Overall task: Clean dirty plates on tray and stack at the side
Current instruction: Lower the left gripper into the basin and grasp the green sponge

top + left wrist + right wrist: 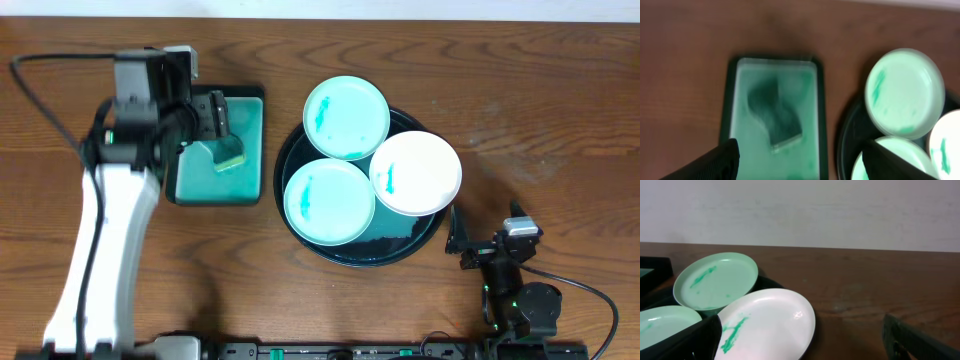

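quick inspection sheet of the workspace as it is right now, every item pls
surface: wooden table, no spills seen
job's things: round tray holds upper mint plate, lower mint plate and white plate; each has a teal smear; none stacked at the side
also for the job: rectangular teal tray with a sponge in it
grippers: left gripper open over the sponge; right gripper open, beside the round tray
cables: black cable loops at the far left; second cable at the near right
surroundings: pale wall behind the table
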`<state>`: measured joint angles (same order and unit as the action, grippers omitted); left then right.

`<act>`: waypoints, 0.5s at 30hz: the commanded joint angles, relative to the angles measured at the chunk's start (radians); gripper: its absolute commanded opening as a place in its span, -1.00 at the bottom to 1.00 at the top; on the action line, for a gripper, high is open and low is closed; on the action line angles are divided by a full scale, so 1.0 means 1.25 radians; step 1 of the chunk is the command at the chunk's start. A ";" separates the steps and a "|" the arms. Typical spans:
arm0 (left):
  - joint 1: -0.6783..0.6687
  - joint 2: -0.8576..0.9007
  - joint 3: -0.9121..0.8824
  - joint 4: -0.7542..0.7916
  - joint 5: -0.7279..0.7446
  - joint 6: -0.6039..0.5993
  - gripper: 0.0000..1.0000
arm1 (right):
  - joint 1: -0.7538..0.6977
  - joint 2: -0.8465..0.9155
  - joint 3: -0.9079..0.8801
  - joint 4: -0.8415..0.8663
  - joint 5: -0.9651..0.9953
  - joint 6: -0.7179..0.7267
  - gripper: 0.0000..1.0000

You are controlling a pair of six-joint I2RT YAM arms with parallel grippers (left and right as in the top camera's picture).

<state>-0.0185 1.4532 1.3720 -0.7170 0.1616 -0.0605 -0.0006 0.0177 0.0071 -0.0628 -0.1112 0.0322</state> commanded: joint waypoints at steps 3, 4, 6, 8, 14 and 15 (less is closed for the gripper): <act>0.033 0.157 0.135 -0.092 0.002 -0.080 0.58 | 0.001 -0.003 -0.001 -0.003 0.002 -0.012 0.99; 0.033 0.175 0.134 -0.089 0.015 -0.080 0.59 | 0.001 -0.003 -0.001 -0.003 0.002 -0.012 0.99; 0.029 0.210 0.134 -0.084 0.038 -0.080 0.58 | 0.001 -0.003 -0.001 -0.003 0.002 -0.012 0.99; 0.027 0.240 0.134 -0.084 0.045 -0.082 0.93 | 0.001 -0.003 -0.001 -0.003 0.002 -0.012 0.99; 0.027 0.355 0.132 -0.084 0.045 -0.203 1.00 | 0.001 -0.003 -0.001 -0.003 0.002 -0.012 0.99; 0.027 0.371 0.132 -0.084 0.045 -0.224 1.00 | 0.001 -0.003 -0.001 -0.003 0.002 -0.012 0.99</act>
<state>0.0158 1.8584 1.5131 -0.8150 0.2054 -0.2283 -0.0006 0.0177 0.0071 -0.0628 -0.1112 0.0322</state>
